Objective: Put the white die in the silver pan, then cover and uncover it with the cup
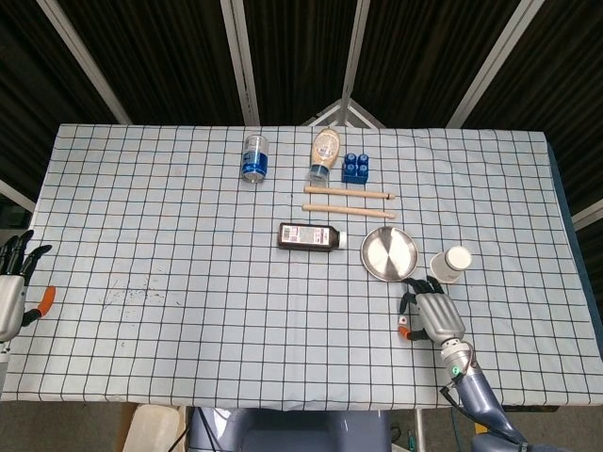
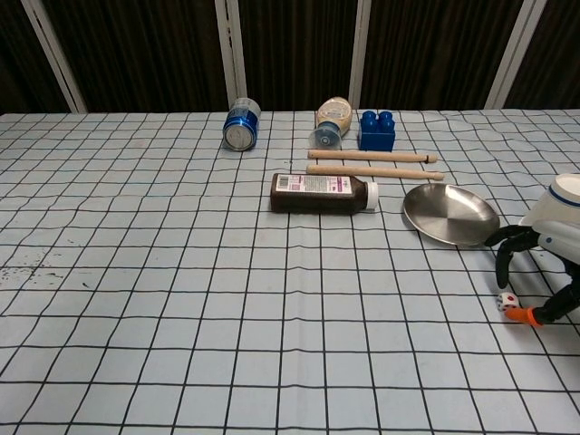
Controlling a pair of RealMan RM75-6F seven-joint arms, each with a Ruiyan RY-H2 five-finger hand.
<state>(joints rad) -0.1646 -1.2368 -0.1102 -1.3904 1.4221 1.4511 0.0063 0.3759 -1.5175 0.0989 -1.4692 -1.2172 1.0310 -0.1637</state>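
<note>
white die [image 2: 507,302]: sits flat on table [image 2: 181,299], red-pip face toward the camera
right robot hand [image 2: 535,272]: fingers spread, arched over die, thumb tip beside it, holding nothing
left robot hand [image 1: 11,282]: fingers apart, holding nothing

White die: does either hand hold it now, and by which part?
No. The white die lies on the cloth; the right hand only brackets it.

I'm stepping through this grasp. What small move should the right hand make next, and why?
Probably close the right hand on the die: the die lies on the cloth by the orange-tipped thumb with fingers arched above it, not yet held, and the pan is empty.
</note>
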